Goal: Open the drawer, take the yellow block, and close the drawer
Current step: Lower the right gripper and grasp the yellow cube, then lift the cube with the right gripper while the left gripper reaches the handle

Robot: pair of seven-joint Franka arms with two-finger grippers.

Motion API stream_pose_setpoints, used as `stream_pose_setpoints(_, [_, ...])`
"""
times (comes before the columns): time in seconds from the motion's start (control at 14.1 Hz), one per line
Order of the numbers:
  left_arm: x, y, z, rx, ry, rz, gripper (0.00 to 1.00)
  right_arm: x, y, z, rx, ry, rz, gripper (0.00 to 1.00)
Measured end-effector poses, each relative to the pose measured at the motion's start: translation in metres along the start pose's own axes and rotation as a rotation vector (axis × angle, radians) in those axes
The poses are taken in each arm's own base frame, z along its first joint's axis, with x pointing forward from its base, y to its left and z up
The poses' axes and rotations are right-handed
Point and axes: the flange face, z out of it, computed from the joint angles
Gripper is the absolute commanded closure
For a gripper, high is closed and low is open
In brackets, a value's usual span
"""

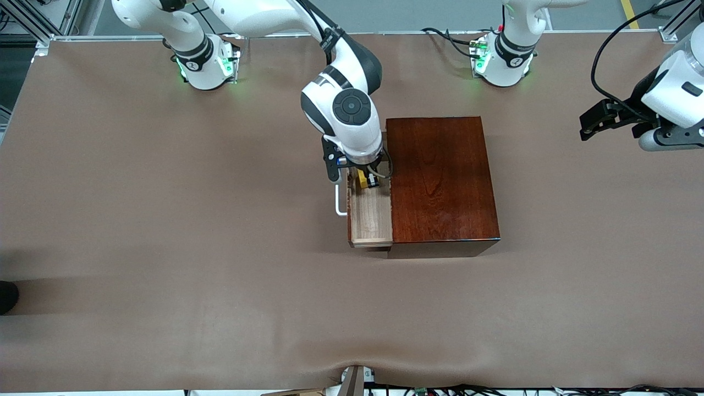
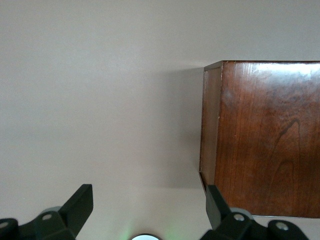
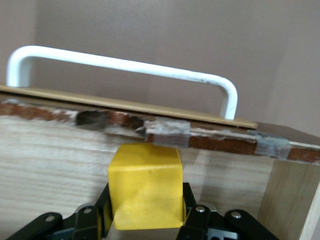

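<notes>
- Right tool: mine, lowered into the pulled-out drawer, fingers closed on the yellow block. The right wrist view shows a dark pad pressed against each side of the cube.
- Left tool: over bare bench at the left arm's end, well apart from the box, jaws spread wide with nothing between them. This arm waits.
- Yellow block: inside the drawer, at the end farther from the front camera, near the drawer's front wall. I cannot tell whether it sits on the pale wood floor or is just clear of it.
- Drawer: slid out of the dark reddish-brown box toward the right arm's end, pale interior exposed, white handle on its front.
- Progress, by my reckoning: opening done, grasp made. Left to do: lift the block clear of the walls, then push the drawer shut.
</notes>
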Motion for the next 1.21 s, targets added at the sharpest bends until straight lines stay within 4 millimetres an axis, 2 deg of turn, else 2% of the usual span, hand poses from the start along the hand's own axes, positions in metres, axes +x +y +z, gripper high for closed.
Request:
stream_pose_setpoints(0.21, [0.000,0.000,0.000,0.000,0.000,0.000,0.00,-0.007,-0.008,-0.028,0.040,-0.028,0.024,1.00])
stream_pose_setpoints(0.35, [0.000,0.002,0.000,0.000,0.000,0.004,0.00,-0.005,-0.013,-0.046,0.027,-0.018,0.038,1.00])
stream_pose_setpoints(0.5, [-0.001,0.008,0.000,0.000,0.002,0.014,0.00,0.007,-0.022,-0.064,0.008,-0.007,0.056,1.00])
stream_pose_setpoints(0.78, [-0.004,0.022,-0.002,0.000,0.006,0.031,0.00,0.028,-0.037,-0.087,0.021,-0.009,0.078,1.00])
stream_pose_setpoints(0.92, [-0.005,0.032,-0.002,0.000,0.005,0.019,0.00,0.042,-0.044,-0.106,0.034,-0.015,0.062,1.00])
stream_pose_setpoints(1.21, [-0.010,0.072,0.006,0.000,-0.006,-0.027,0.00,0.086,-0.055,-0.158,0.040,-0.017,-0.007,1.00])
